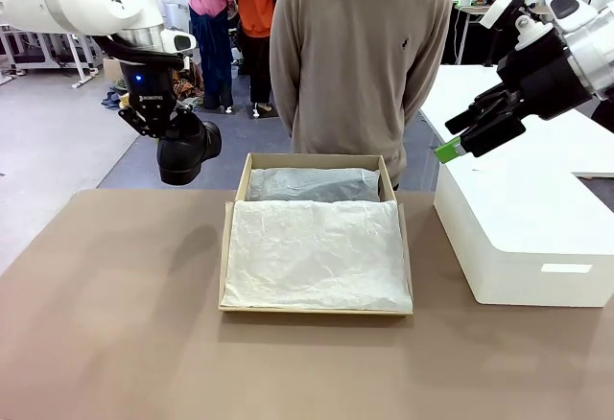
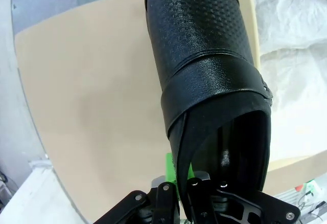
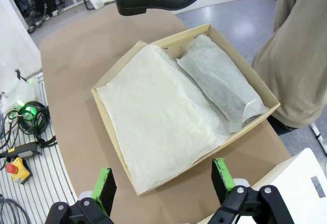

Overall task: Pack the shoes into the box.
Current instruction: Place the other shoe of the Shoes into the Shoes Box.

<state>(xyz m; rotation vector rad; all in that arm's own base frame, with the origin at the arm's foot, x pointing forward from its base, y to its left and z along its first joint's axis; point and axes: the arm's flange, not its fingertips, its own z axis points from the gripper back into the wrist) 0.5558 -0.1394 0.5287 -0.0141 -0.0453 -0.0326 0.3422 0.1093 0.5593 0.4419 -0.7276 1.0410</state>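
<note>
Shoe (image 1: 188, 151), glossy pebbled black, clenched in left tool (image 1: 159, 123); right tool (image 1: 455, 135) spread; box (image 1: 315, 161) cardboard, tissue (image 1: 317, 252) crinkled.

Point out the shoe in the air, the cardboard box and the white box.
shoe (image 1: 188, 151): front view, on its glossy black upper.
cardboard box (image 1: 317, 162): front view, on its far inner wall.
white box (image 1: 499, 209): front view, on its flat top.

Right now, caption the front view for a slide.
Left tool holds one black shoe aloft beside the tissue-lined cardboard box.
</note>
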